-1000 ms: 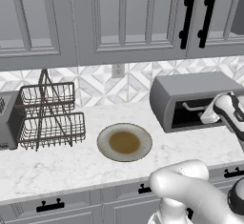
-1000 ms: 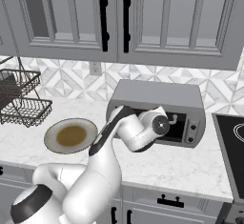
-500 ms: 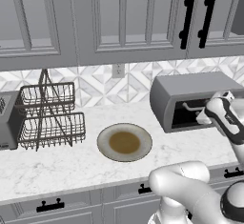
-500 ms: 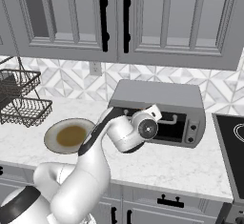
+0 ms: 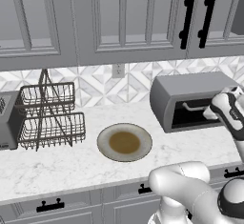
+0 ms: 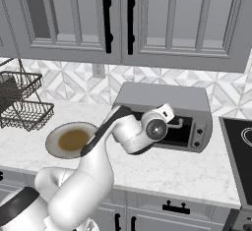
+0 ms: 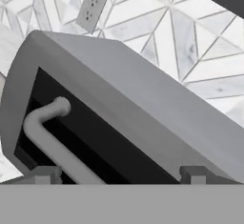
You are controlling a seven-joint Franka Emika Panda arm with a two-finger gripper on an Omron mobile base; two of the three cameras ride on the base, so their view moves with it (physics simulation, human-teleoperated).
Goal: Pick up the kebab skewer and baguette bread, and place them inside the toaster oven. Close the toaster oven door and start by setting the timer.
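- Two dark fingertips (image 7: 42, 175) of the white arm's gripper (image 7: 119, 176) stand spread apart, just before the grey metal toaster oven (image 5: 190, 94); its dark glass door (image 7: 86, 142) with silver bar handle (image 7: 52, 137) is shut;
- one round tan plate (image 5: 125, 142) lies bare on the marble counter (image 5: 62, 161).

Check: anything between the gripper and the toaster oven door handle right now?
Nothing visible. The gripper is open right in front of the toaster oven door, with its handle close ahead and unobstructed. The plate sits off to the side on the counter.

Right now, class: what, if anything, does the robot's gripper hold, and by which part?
Nothing. The gripper stands open before the toaster oven door, its fingertips apart, and its handle ungripped.
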